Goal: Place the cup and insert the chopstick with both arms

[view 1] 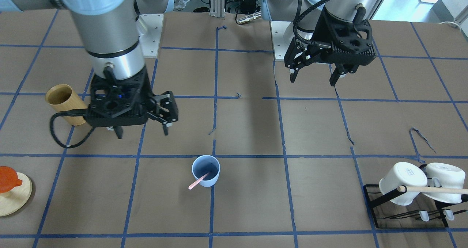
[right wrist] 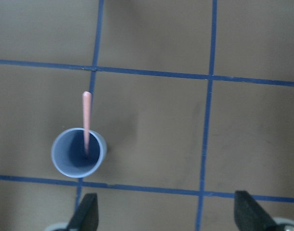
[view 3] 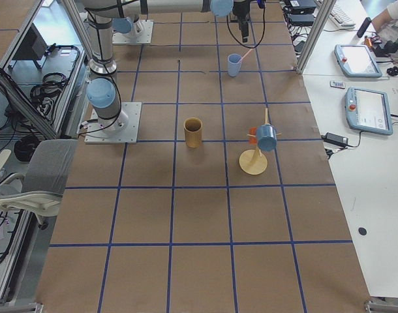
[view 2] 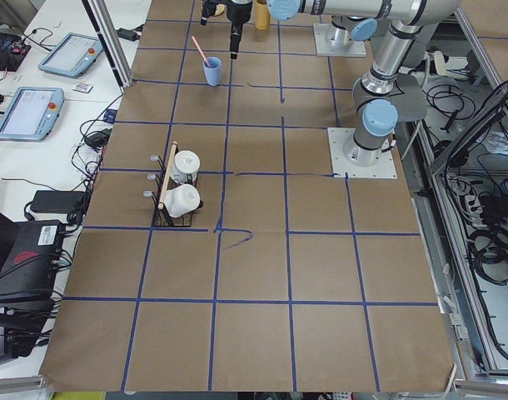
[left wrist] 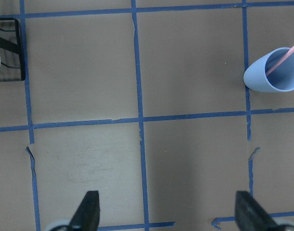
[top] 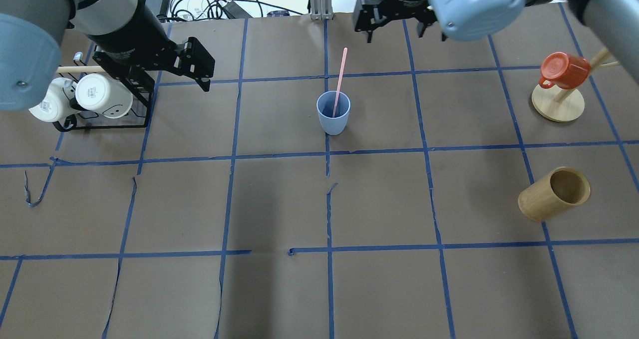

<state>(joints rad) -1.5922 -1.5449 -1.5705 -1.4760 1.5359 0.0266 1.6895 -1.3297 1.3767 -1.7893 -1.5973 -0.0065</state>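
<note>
We're guessing it's wrapping up: the pink chopstick [top: 340,79] is leaning toward 12 o'clock from overhead inside the upright blue cup [top: 333,113] mid-table, left gripper [view 1: 312,81] and right gripper [view 1: 142,134] are hanging spread and empty, so only backing away is left.

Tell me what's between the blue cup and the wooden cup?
Nothing. The overhead view shows only bare brown paper and blue tape between blue cup and wooden cup.

Your table [top: 279,204] is covered in brown paper, taped into blue squares. On it you have a blue cup [top: 333,113] near the middle and a wooden cup [top: 553,194] upright on the robot's right. A round wooden stand [top: 557,107] sits near the wooden cup, and a black wire rack [top: 107,125] is on the left.
</note>
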